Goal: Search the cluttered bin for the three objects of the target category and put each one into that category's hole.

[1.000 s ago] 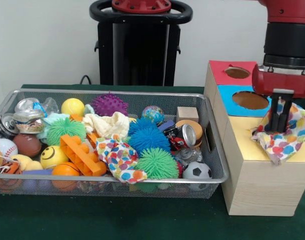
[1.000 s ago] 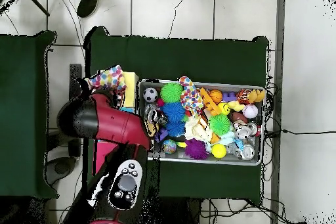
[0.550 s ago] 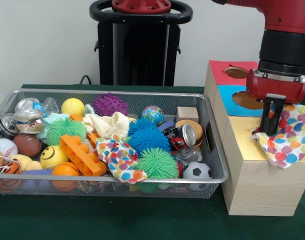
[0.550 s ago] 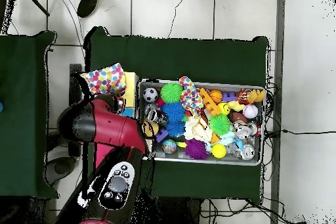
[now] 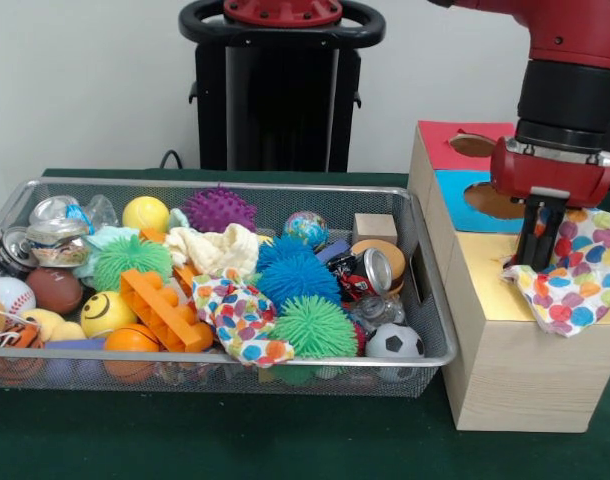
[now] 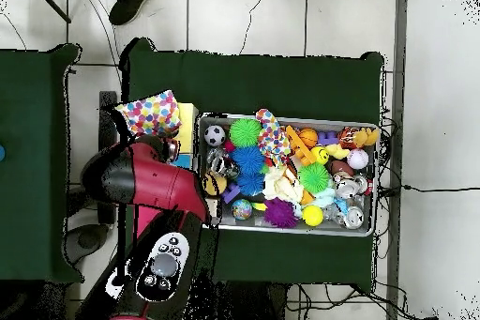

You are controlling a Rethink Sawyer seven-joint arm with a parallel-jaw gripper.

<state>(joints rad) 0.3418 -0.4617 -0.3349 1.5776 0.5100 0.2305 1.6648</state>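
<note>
— What is at the front of the wire bin (image 5: 225, 357)?

— A spotty cloth (image 5: 240, 318), by a green spiky ball (image 5: 315, 326) and a soccer ball (image 5: 393, 342).

— And to the right?

— Another dotted cloth (image 5: 575, 278) lies on the wooden box (image 5: 515, 370), over its yellow part (hanging off the edge). The claw (image 5: 540, 262) stands on it, closed.
</note>
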